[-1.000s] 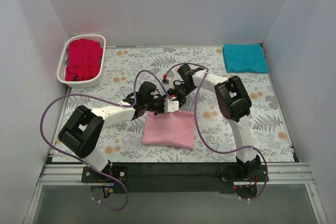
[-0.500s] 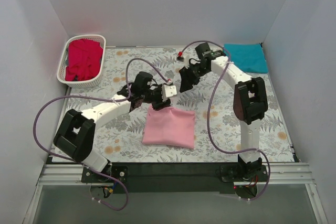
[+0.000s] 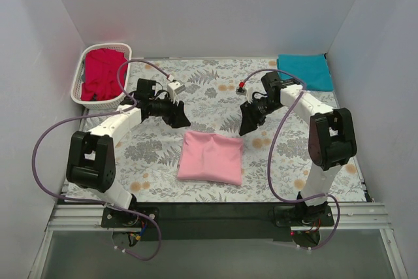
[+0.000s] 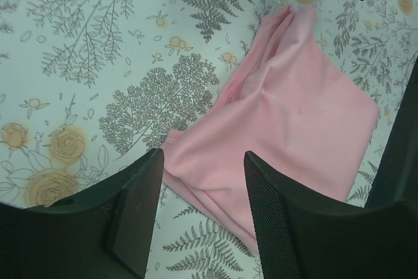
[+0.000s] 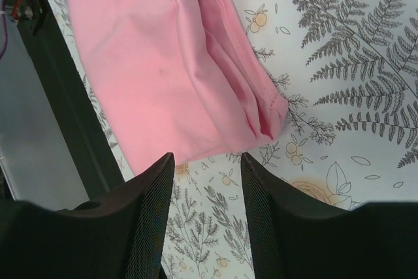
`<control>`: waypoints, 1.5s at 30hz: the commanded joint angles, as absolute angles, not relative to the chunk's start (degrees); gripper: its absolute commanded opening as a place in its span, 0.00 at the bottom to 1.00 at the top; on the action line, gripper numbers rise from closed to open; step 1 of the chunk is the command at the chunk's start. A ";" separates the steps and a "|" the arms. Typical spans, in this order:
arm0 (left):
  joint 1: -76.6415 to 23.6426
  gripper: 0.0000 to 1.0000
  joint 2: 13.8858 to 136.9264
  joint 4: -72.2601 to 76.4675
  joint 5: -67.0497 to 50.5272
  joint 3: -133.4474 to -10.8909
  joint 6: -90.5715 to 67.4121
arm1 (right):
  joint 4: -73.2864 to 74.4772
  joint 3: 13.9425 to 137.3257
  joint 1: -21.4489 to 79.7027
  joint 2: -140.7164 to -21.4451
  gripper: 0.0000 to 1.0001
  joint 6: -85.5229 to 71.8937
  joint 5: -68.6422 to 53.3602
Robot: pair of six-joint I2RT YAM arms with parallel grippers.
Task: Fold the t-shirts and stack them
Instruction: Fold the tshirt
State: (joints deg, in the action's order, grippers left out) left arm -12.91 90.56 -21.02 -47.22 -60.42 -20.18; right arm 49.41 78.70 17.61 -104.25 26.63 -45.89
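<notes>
A light pink t-shirt point(image 3: 211, 157) lies folded into a rectangle on the floral table, also seen in the left wrist view point(image 4: 294, 122) and the right wrist view point(image 5: 163, 57). My left gripper point(image 3: 183, 121) hovers open above its far left corner, nothing between the fingers point(image 4: 137, 207). My right gripper point(image 3: 246, 127) hangs open off its far right corner, empty too point(image 5: 206, 217). A teal t-shirt point(image 3: 304, 72) lies folded at the back right. The red t-shirt point(image 3: 103, 73) is bunched in the white basket point(image 3: 77, 76).
The table wears a floral cloth point(image 3: 215, 86), walled in white on three sides. A black strip point(image 3: 209, 194) runs along the near edge by the arm bases. Purple cables loop beside both arms.
Both grippers have let go of the pink shirt, opened and drawn apart: the left moved back and left, the right back and right. The shirt now lies flat by itself.
</notes>
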 commanded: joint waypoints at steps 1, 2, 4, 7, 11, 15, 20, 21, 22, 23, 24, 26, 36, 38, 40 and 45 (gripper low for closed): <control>-12.31 0.51 92.28 -22.24 -49.40 -60.56 -22.76 | 45.45 77.17 17.93 -103.80 0.52 27.07 -43.17; -12.13 0.51 92.72 -22.32 -48.96 -60.64 -22.68 | 45.00 76.82 18.54 -103.97 0.52 27.07 -42.63; -11.95 0.52 94.21 -22.32 -48.69 -60.82 -22.59 | 44.47 76.64 19.07 -104.76 0.52 27.16 -41.40; -11.78 0.52 95.88 -23.90 -48.78 -61.17 -21.27 | 43.95 76.03 20.21 -105.03 0.52 27.33 -40.26; -11.78 0.52 97.38 -24.17 -47.64 -60.91 -20.74 | 43.24 75.41 21.44 -105.82 0.52 27.51 -38.94; -11.78 0.53 99.14 -24.61 -47.55 -61.35 -20.13 | 42.80 74.97 21.88 -106.52 0.52 27.68 -37.71; -11.78 0.54 100.54 -24.61 -47.20 -61.52 -19.69 | 42.80 74.45 22.15 -106.79 0.50 27.95 -37.35; -11.78 0.54 101.07 -24.52 -47.20 -61.52 -19.69 | 42.89 74.36 22.24 -106.79 0.50 28.04 -37.35; -11.78 0.54 101.25 -24.17 -47.28 -61.52 -19.69 | 42.80 74.27 22.24 -106.79 0.49 28.12 -37.35; -11.78 0.54 101.42 -23.73 -47.55 -61.52 -19.95 | 42.89 74.09 22.41 -106.79 0.49 28.12 -37.44; -11.78 0.53 101.51 -23.47 -47.64 -61.35 -20.13 | 42.89 74.09 22.41 -106.70 0.47 28.13 -37.35; -11.78 0.50 101.60 -23.12 -47.99 -61.44 -20.30 | 42.80 74.00 22.50 -106.70 0.45 28.21 -37.44; -11.78 0.42 101.25 -21.01 -49.30 -60.73 -21.09 | 42.98 73.56 22.85 -106.17 0.45 28.48 -37.97; -11.78 0.38 101.51 -20.48 -49.83 -60.65 -21.44 | 43.15 73.48 22.94 -106.08 0.46 28.48 -37.97; -11.78 0.34 101.51 -19.95 -50.27 -60.47 -21.45 | 43.07 73.48 22.94 -106.17 0.45 28.65 -37.71; -11.78 0.17 101.08 -19.60 -50.62 -60.20 -21.97 | 42.98 74.00 23.11 -106.79 0.36 28.74 -37.62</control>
State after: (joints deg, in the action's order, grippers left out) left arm -12.08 102.76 -20.84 -48.60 -60.42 -21.91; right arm 43.31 74.06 22.65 -106.61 27.66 -37.41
